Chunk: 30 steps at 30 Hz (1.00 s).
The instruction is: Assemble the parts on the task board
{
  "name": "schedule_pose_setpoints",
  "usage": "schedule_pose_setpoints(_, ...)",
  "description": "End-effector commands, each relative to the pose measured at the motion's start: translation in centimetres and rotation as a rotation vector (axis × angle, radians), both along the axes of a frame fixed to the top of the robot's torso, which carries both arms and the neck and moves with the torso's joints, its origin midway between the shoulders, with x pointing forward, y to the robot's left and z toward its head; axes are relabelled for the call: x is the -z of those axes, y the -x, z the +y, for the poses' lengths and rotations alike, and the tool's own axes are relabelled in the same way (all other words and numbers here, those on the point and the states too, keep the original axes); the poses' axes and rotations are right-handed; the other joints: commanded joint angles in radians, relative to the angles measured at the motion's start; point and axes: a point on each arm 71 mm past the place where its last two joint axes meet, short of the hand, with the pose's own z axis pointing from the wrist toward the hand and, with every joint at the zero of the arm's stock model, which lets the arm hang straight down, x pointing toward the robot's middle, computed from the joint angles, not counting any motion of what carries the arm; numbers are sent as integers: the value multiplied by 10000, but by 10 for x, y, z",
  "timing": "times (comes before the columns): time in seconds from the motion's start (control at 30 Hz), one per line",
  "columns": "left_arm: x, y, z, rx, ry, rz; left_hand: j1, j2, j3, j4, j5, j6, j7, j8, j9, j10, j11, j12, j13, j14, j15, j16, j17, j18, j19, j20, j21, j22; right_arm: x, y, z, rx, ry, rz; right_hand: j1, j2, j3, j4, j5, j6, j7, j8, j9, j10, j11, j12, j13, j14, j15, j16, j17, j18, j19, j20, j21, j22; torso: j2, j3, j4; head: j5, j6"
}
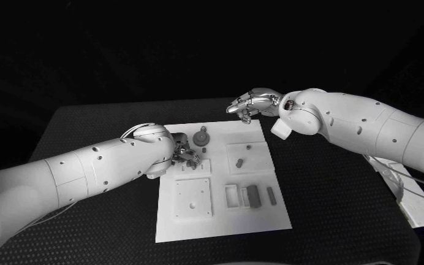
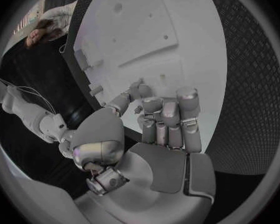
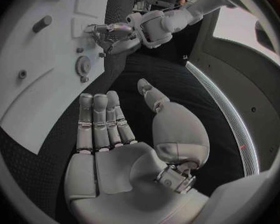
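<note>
Task board (image 1: 221, 216) long axis runs away from robot; left hand (image 1: 184, 153) fingers grip unclear; right hand (image 1: 252, 103) fingers empty, apart.

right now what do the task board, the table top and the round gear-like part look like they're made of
Task board: looks like matte white plastic, smooth, with sharp-cut recesses and no glare; could be painted.
Table: black, with a fine dotted weave, probably a rubber or foam mat.
Gear-like part: dull grey with a toothed rim, likely plastic, possibly metal; too small to tell.
</note>
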Motion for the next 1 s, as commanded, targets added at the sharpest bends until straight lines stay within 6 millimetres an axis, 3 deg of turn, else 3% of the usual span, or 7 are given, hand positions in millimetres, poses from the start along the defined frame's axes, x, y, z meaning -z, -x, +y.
schedule_pose_setpoints(0.03, 0, 1, -2, 52, 123, -3, -6, -138, 3, 93, -62, 39, 29, -30, -12, 75, -1, -49, -6, 32, -192, -53, 6, 644, 54, -37, -48, 137, 0, 1, 1, -152, -38, 4, -91, 32, -5, 39, -58, 6, 83, -58, -15, -76, 20, 59, -19, -101, -2, 57, -11, 131, 51, 40, -37, -9, 2, -6, 4, -9, -6)
schedule_pose_setpoints(0.7, 1, 1, 1, -9, 77, 16, -100, -295, -17, 310, -267, 30, 26, -37, -23, 73, -5, -55, 2, 34, -197, -58, 17, 652, 55, -38, -67, 143, 0, 1, 1, -144, -35, 8, -94, 27, -7, 40, -58, 4, 83, -58, -15, -78, 20, 61, -23, -104, -2, 57, -13, 131, 49, 41, -39, -8, 2, 1, 1, 15, -18)
schedule_pose_setpoints(0.77, 1, 0, 2, -35, 90, -9, -108, -326, -13, 364, -371, 28, 23, -38, -25, 72, -7, -57, 5, 35, -200, -59, 21, 657, 56, -42, -71, 146, 0, 1, 1, -148, -37, 8, -95, 27, -8, 40, -58, 4, 83, -58, -15, -78, 20, 61, -23, -105, -1, 57, -14, 131, 49, 41, -40, -7, 1, 2, 1, 20, -15)
schedule_pose_setpoints(0.8, 1, 0, 2, -31, 84, 3, -96, -350, -10, 411, -719, 23, 20, -38, -25, 71, -10, -58, 10, 34, -203, -61, 26, 666, 54, -46, -76, 149, 0, 1, 1, -147, -35, 10, -95, 27, -8, 40, -58, 5, 83, -58, -15, -78, 20, 61, -23, -105, -1, 57, -14, 131, 49, 41, -40, -7, 0, 3, -1, 23, -10)
schedule_pose_setpoints(0.83, 1, 0, 2, -34, 82, 4, -99, -364, -10, 443, -830, 23, 20, -37, -25, 69, -12, -59, 12, 32, -205, -63, 28, 667, 52, -45, -81, 151, 0, 1, 1, -144, -34, 10, -95, 27, -8, 40, -57, 5, 83, -58, -15, -78, 20, 61, -23, -105, -1, 57, -14, 131, 49, 41, -40, -7, -2, 2, -2, 23, -7)
schedule_pose_setpoints(1.0, 1, 0, 3, -43, 81, 3, -138, -435, -18, 542, -1003, 22, 18, -37, -27, 69, -14, -62, 17, 32, -207, -65, 34, 671, 49, -44, -87, 154, 0, 1, 0, -143, -34, 11, -96, 26, -8, 41, -58, 4, 84, -58, -15, -78, 20, 62, -24, -106, -1, 57, -15, 131, 48, 41, -40, -7, 1, 2, -3, 20, -9)
